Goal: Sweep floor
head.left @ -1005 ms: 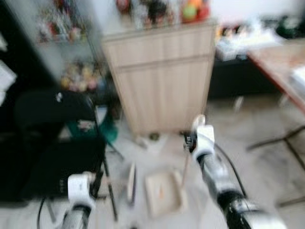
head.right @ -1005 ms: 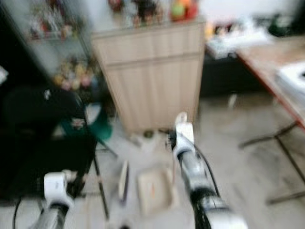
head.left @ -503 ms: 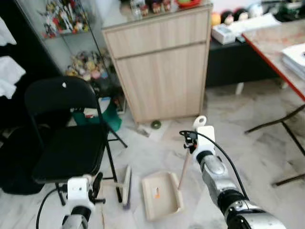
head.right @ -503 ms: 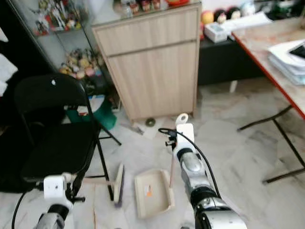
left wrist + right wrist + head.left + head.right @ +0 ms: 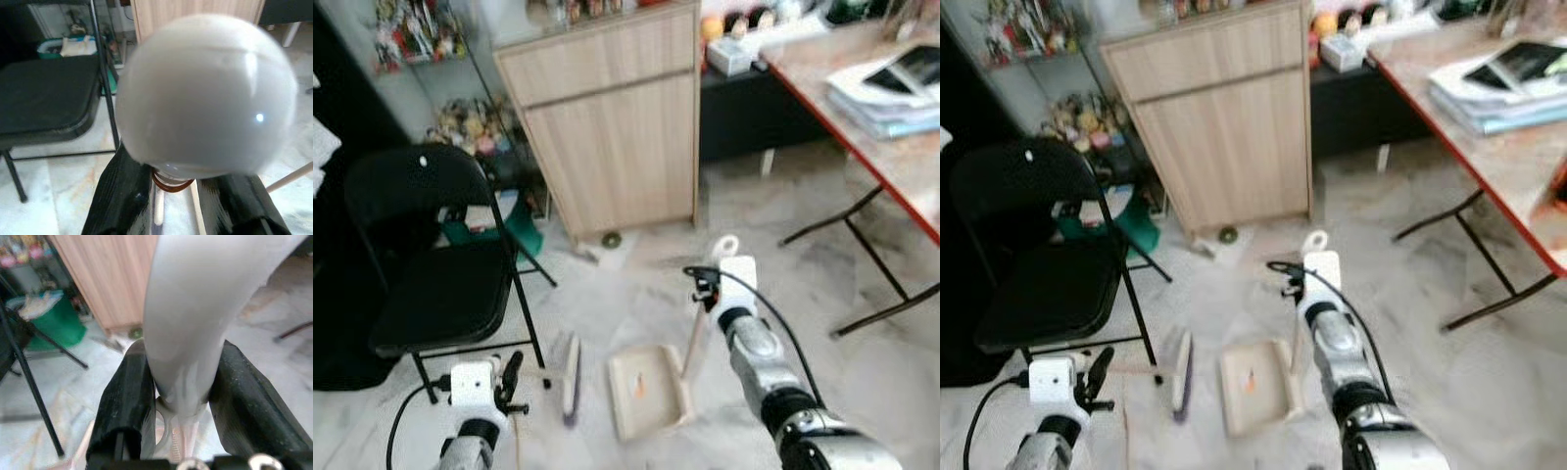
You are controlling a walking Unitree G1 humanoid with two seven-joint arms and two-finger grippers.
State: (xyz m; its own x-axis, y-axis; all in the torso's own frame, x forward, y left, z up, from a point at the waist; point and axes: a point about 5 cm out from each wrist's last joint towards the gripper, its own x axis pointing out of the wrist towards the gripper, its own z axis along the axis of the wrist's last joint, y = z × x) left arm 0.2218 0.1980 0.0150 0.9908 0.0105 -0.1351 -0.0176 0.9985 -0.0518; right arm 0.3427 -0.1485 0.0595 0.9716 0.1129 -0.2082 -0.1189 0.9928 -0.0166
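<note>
Nearest to us, our left gripper (image 5: 509, 377) hangs low on the left, and in the left wrist view its two black fingers (image 5: 124, 200) are clamped on the wooden broom handle (image 5: 158, 215) just below its rounded white end cap (image 5: 205, 95). That handle slants down to the broom head (image 5: 571, 377), which stands on its bristles on the pale marble floor (image 5: 636, 294), just left of the dustpan. On the right, our right gripper (image 5: 707, 294) is held out further ahead; in the right wrist view its fingers (image 5: 128, 401) are pressed on either side of the grey plastic grip (image 5: 190, 318) of the dustpan handle (image 5: 693, 343), a light wooden stick that slants down to the cream dustpan (image 5: 648, 390). The dustpan lies flat on the floor between the two arms, with a small orange mark on its tray. Beyond the left gripper stands a black folding chair (image 5: 435, 264), and behind its legs a green tub (image 5: 514, 230) sits on the floor. Further on, a light wooden cabinet (image 5: 617, 147) faces us, with a small green roll of tape at its foot. To the right a red-edged desk (image 5: 881, 157) carries a stack of papers (image 5: 886, 83). On the far left a glass shelf (image 5: 411, 39) holds small figures.
</note>
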